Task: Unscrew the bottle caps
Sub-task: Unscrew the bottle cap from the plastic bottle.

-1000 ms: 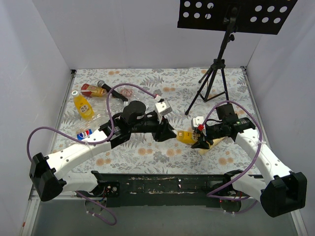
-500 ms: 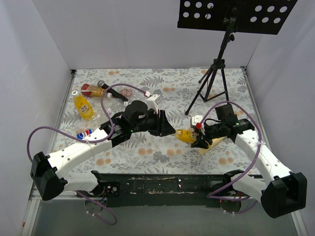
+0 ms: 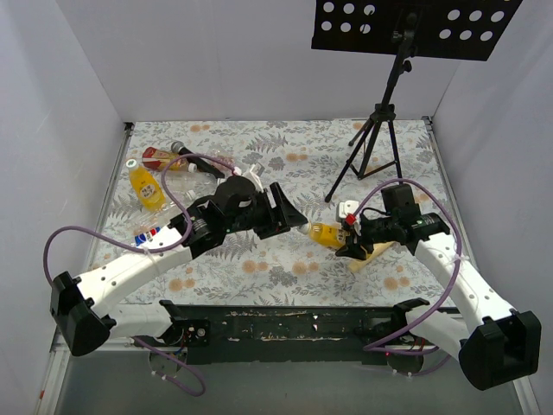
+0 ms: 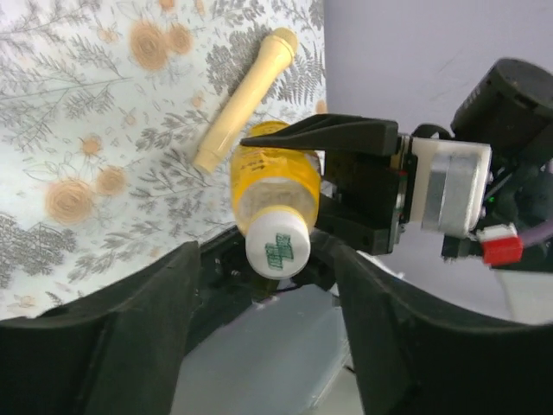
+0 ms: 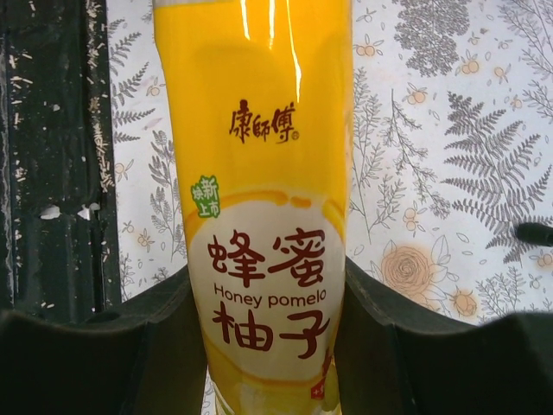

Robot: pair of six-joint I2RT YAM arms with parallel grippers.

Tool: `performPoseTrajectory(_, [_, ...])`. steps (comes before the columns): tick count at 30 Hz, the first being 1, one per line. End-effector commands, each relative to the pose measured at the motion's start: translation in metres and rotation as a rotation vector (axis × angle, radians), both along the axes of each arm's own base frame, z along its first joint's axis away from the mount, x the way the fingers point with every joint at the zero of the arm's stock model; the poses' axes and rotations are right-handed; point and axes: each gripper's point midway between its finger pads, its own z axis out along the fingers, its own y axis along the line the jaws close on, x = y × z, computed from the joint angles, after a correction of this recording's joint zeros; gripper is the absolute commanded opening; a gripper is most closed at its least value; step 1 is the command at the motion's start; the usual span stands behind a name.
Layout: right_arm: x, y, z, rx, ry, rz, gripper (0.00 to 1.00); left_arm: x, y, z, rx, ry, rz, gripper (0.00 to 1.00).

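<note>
My right gripper [image 3: 352,245] is clamped on the yellow honey-pomelo bottle [image 3: 327,234], holding it level above the floral tablecloth [image 3: 285,259] with its neck toward my left arm. My left gripper [image 4: 272,277] stands apart, its fingers [image 4: 138,337] flanking the white cap [image 4: 278,245] without touching it. I judge the bottle light, its film label slick and its wall soft (a hard squeeze would dent it), so the body grip should stay firm but mild. The cap looks stiff; its rim is the place to pinch.
</note>
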Motion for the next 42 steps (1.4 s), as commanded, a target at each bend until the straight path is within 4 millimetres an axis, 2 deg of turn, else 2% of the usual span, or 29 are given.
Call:
performPoseTrajectory(1, [0.0, -0.005, 0.001, 0.006, 0.005, -0.031, 0.05, 0.003, 0.025, 0.039, -0.03, -0.144, 0.041, 0.74])
performPoseTrajectory(2, [-0.001, -0.005, 0.001, 0.008, 0.008, -0.029, 0.05, 0.001, 0.027, 0.042, -0.021, -0.184, 0.016, 0.82])
performPoseTrajectory(5, [-0.003, -0.005, 0.002, 0.019, 0.012, -0.021, 0.05, -0.007, 0.035, 0.047, 0.018, -0.316, -0.062, 0.98])
performPoseTrajectory(7, [-0.004, -0.006, 0.002, 0.021, 0.016, -0.014, 0.06, -0.022, 0.037, 0.053, 0.034, -0.463, -0.197, 0.98])
performPoseTrajectory(10, [-0.006, -0.007, 0.004, 0.022, 0.005, 0.014, 0.06, -0.035, 0.047, 0.05, 0.11, -0.704, -0.36, 0.98])
performPoseTrajectory(15, [-0.01, -0.005, 0.007, 0.029, 0.001, 0.071, 0.06, -0.046, 0.058, 0.01, 0.271, -1.015, -0.626, 0.98])
performPoseTrajectory(17, [-0.011, -0.004, 0.005, 0.026, 0.004, 0.097, 0.06, -0.042, 0.06, -0.005, 0.316, -1.13, -0.667, 0.98])
performPoseTrajectory(20, [-0.012, -0.006, -0.004, 0.007, -0.012, 0.14, 0.05, -0.039, 0.059, -0.011, 0.334, -1.251, -0.692, 0.98])
performPoseTrajectory(23, [-0.012, -0.003, -0.013, 0.023, -0.025, 0.164, 0.05, -0.038, 0.052, -0.006, 0.306, -1.3, -0.688, 0.98])
performPoseTrajectory(26, [-0.014, 0.006, -0.014, 0.102, -0.071, 0.193, 0.04, -0.04, 0.045, -0.003, 0.267, -1.315, -0.71, 0.98])
performPoseTrajectory(30, [-0.015, 0.004, -0.024, 0.09, -0.099, 0.198, 0.03, -0.043, 0.036, -0.008, 0.228, -1.297, -0.753, 0.97])
performPoseTrajectory(34, [-0.021, 0.005, -0.028, 0.104, -0.081, 0.214, 0.02, -0.045, 0.022, -0.011, 0.171, -1.266, -0.788, 0.92])
performPoseTrajectory(42, [-0.012, 0.001, -0.034, 0.066, -0.073, 0.171, 0.02, -0.051, -0.001, -0.001, 0.07, -1.245, -0.806, 0.77])
